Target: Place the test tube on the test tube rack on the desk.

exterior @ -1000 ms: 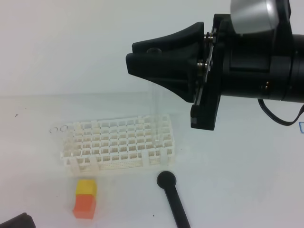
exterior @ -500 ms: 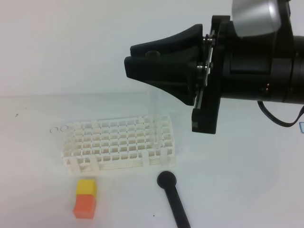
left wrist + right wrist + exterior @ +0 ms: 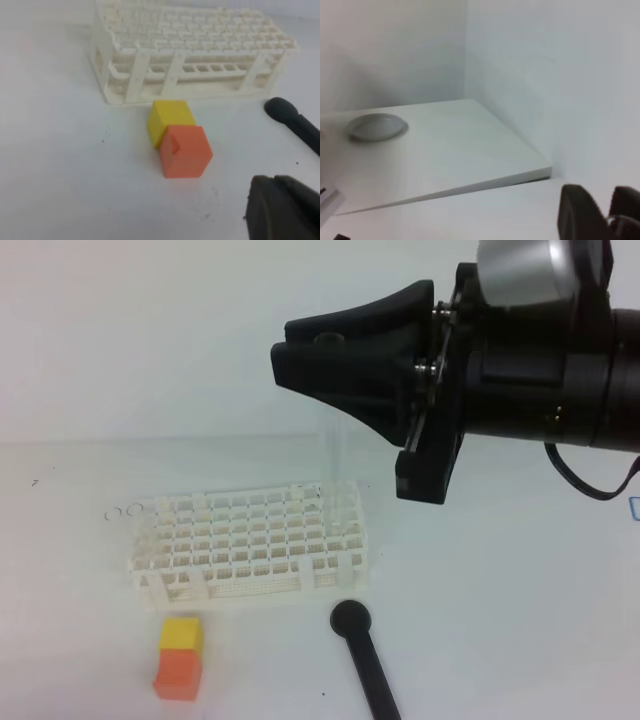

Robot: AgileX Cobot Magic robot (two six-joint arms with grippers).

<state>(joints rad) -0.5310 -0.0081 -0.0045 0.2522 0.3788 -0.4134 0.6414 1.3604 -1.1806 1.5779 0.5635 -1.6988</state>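
**Tube held above rack, right side**

Count: one test tube (image 3: 334,455), one test tube rack (image 3: 250,540), one orange block, one yellow block, one black rod (image 3: 365,665). Right gripper (image 3: 300,365) pinches the tube's top narrowly; the tube hangs upright, lower end over the rack's 3 o'clock end. Left gripper (image 3: 285,210) closed, empty, low over the desk (image 3: 500,620). White matte desk, white wall behind. Blocks at the rack's 7 o'clock, rod at 5 o'clock.
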